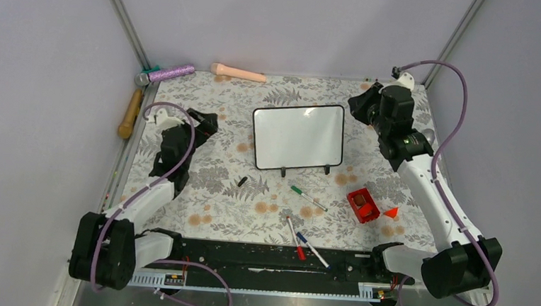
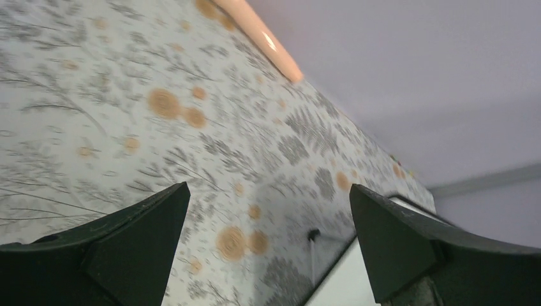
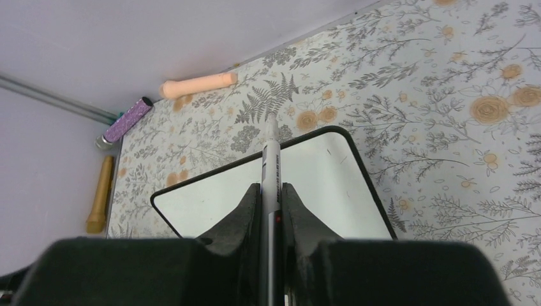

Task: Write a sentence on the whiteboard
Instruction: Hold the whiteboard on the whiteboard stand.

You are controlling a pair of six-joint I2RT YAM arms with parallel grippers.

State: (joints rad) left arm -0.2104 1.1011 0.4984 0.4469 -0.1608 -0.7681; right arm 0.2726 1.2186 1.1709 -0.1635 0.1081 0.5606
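Observation:
The whiteboard (image 1: 298, 136) stands on two little black feet in the middle of the table, its white face blank; no sentence shows on it. It also shows in the right wrist view (image 3: 255, 191) and at the lower right of the left wrist view (image 2: 338, 287). My right gripper (image 3: 271, 190) is shut on a white marker (image 3: 270, 159) whose tip points out over the board's top edge; in the top view this gripper (image 1: 361, 102) is raised at the board's right. My left gripper (image 2: 268, 204) is open and empty, left of the board (image 1: 202, 124).
A black cap (image 1: 242, 182), a green marker (image 1: 307, 197), a red marker (image 1: 295, 237) and a blue marker (image 1: 311, 248) lie in front of the board. A red box (image 1: 362, 205) and red cone (image 1: 391, 212) lie right. Peach (image 1: 238, 72), purple (image 1: 165, 73) and wooden (image 1: 129, 114) cylinders lie at the back left.

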